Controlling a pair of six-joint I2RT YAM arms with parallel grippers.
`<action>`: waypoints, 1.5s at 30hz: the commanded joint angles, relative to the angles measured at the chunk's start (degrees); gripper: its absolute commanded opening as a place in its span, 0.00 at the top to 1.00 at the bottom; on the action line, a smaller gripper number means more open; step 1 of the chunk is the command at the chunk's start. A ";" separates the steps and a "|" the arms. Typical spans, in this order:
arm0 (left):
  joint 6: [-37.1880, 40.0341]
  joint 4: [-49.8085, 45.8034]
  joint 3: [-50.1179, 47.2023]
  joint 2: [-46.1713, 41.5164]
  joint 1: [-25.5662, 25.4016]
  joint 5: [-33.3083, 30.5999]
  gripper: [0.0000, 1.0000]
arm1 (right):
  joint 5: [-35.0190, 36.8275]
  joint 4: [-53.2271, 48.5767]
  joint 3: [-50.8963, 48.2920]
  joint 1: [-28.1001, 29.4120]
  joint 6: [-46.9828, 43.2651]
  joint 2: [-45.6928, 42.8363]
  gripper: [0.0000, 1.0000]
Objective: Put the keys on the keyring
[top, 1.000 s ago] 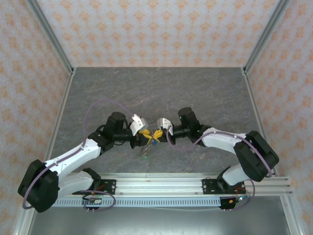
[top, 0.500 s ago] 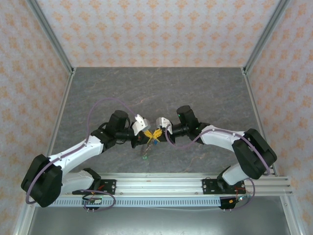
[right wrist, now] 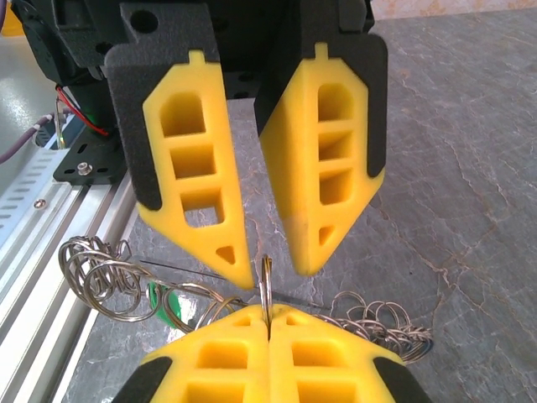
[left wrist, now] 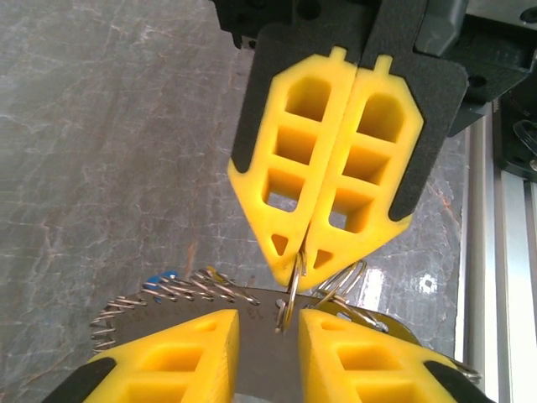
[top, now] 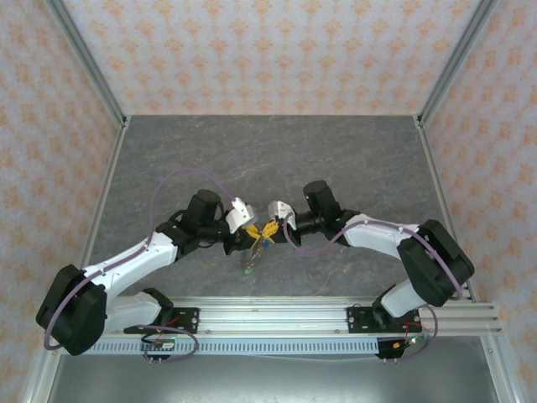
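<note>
Keyring (left wrist: 189,291) sits between both grippers over the near middle of the table (top: 352,159), a green-headed key (top: 248,270) nearest. Right gripper (right wrist: 268,312) pinches a small wire loop (right wrist: 265,267); left gripper (left wrist: 268,317) has its jaws parted around it.

This is a robotics lab test cell. Beyond the left claw (top: 251,232) and the right claw (top: 268,229), and out to both sides of them, flat panels (top: 268,50) printed with an orange motif sit in aluminium posts (top: 88,59). Under the claws lies a grey stone-look tabletop (top: 268,151). In front of them runs a slotted aluminium rail (top: 277,312) carrying bolted arm bases (top: 373,317), loose wiring (top: 183,337) and a bare circuit board (top: 156,343).
</note>
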 commanded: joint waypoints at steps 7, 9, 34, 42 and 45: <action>0.89 -0.38 1.43 -0.86 -0.55 0.43 0.74 | -2.44 0.32 1.42 -0.24 -1.99 -1.00 1.00; 1.38 -1.01 2.03 0.17 -0.50 1.96 0.74 | -2.49 1.17 1.24 -0.26 -1.46 -1.17 1.00; 5.29 -5.96 5.34 4.43 -0.65 3.15 0.96 | -3.64 4.13 1.40 -0.25 1.56 -0.72 1.00; 5.06 -5.22 5.77 4.47 -0.57 5.36 0.90 | -3.55 4.21 1.94 -0.24 2.71 -0.39 1.00; 5.34 -6.11 6.05 4.82 -0.63 5.84 0.89 | -3.64 4.58 2.02 -0.25 3.38 -0.31 1.00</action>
